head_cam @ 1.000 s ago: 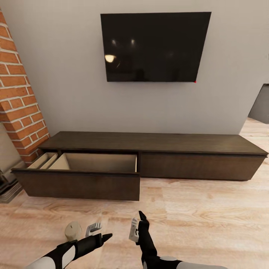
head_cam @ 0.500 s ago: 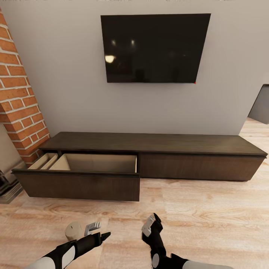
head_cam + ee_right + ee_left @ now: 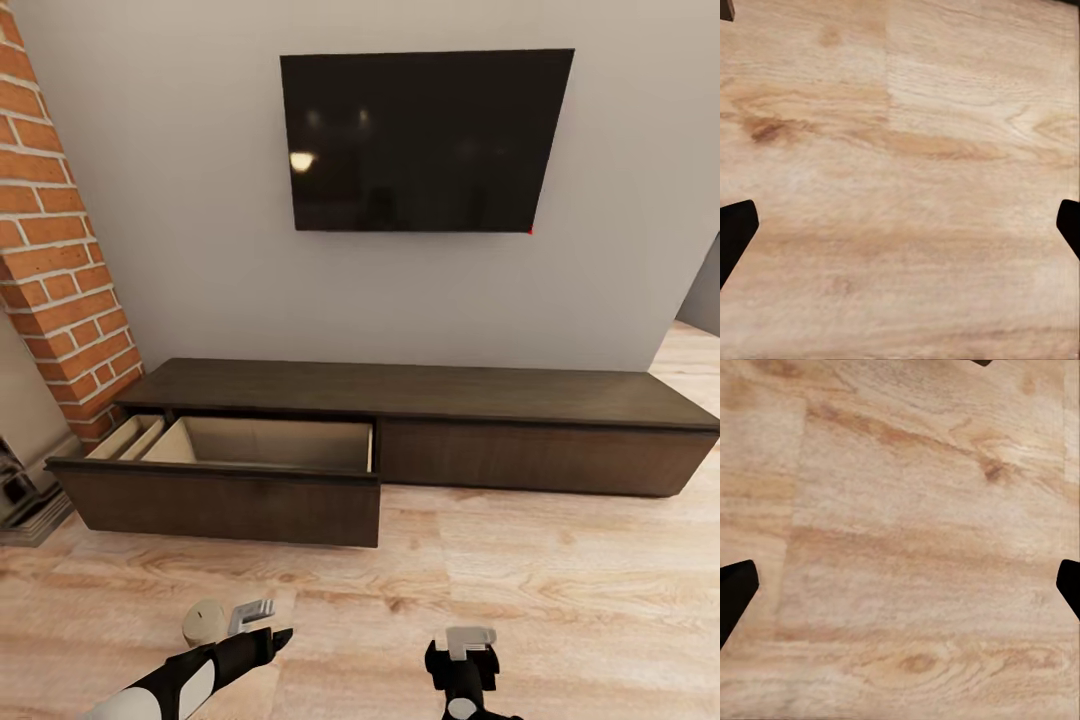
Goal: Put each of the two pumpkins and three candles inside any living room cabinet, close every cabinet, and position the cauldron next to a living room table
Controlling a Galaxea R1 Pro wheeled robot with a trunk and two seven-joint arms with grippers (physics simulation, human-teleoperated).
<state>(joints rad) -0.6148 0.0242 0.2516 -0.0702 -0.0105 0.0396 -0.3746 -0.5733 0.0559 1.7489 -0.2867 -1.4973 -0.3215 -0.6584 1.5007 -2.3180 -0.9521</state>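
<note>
A brick column (image 3: 60,250) stands at the far left, at about ten o'clock from the robot. Beside it, along the grey wall, a long low dark-brown cabinet (image 3: 560,455) runs left to right, its long axis parallel to the wall. Its left drawer (image 3: 225,490) is pulled out toward the robot, showing a pale beige inside; the right drawer front sits flush. A black television (image 3: 425,140) hangs on the wall above.

Bare wooden floor (image 3: 560,600) lies between the cabinet and the robot, open from the drawer's front edge to the near edge of the head view, and wider toward three o'clock.

At seven o'clock, the left pincer (image 3: 262,622) hangs over the floor, fingers apart and holding nothing. Just beside it at its nine o'clock stands one candle (image 3: 203,620), a stubby beige cylinder, upright on the floor, apart from the fingers.

At five o'clock, the right pincer (image 3: 468,640) points down at the floor; its wrist camera shows its dark fingertips (image 3: 735,229) spread wide over bare boards.
</note>
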